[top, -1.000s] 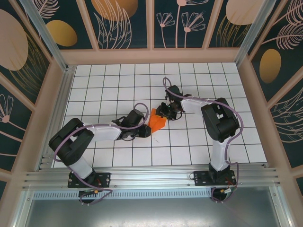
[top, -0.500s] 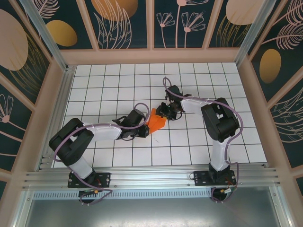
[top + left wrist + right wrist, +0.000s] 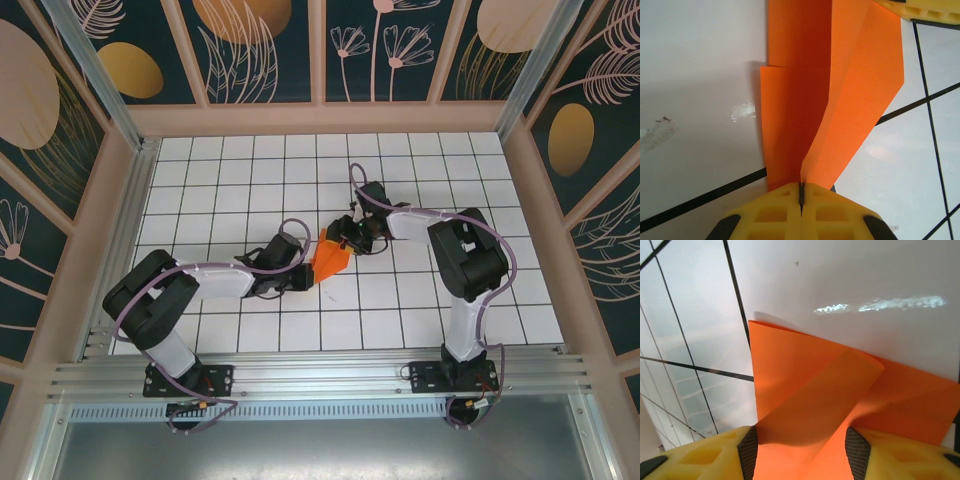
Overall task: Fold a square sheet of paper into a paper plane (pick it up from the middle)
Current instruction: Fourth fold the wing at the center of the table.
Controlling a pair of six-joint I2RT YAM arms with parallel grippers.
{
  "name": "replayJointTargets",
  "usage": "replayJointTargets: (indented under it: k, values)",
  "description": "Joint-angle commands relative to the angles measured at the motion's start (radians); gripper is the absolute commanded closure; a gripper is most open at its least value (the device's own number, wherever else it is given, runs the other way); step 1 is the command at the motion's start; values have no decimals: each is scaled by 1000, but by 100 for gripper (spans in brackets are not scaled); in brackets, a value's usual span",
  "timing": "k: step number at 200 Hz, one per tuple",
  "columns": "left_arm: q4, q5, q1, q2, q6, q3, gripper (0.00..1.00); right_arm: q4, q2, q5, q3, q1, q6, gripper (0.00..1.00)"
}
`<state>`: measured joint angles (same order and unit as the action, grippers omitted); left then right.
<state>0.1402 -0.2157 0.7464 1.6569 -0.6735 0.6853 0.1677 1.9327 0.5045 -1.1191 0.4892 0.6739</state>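
On the white grid table (image 3: 240, 180), the left gripper (image 3: 801, 192) is pinched tight on one edge of the folded orange sheet (image 3: 840, 100), which fans out ahead of its fingertips. The right gripper (image 3: 801, 440) holds its jaws well apart, the sheet lying between them.

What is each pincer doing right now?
Left pincer: closed on the orange paper.
Right pincer: open, the paper lying between its fingers.

The flat white bench (image 3: 250, 180), ruled with black grid lines, carries a folded, pointed piece of bright orange paper (image 3: 329, 262) near its middle.
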Motion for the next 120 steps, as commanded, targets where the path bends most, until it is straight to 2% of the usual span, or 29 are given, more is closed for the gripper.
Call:
replayJointTargets:
  k: [1, 44, 120]
  values:
    - [120, -98, -31, 0, -66, -60, 99, 15, 56, -59, 65, -12, 1, 41]
    - [286, -214, -87, 5, -145, -140, 99, 12, 56, -59, 74, -15, -4, 38]
    - [332, -281, -117, 104, -231, -141, 99, 21, 59, -62, 66, -16, -28, 37]
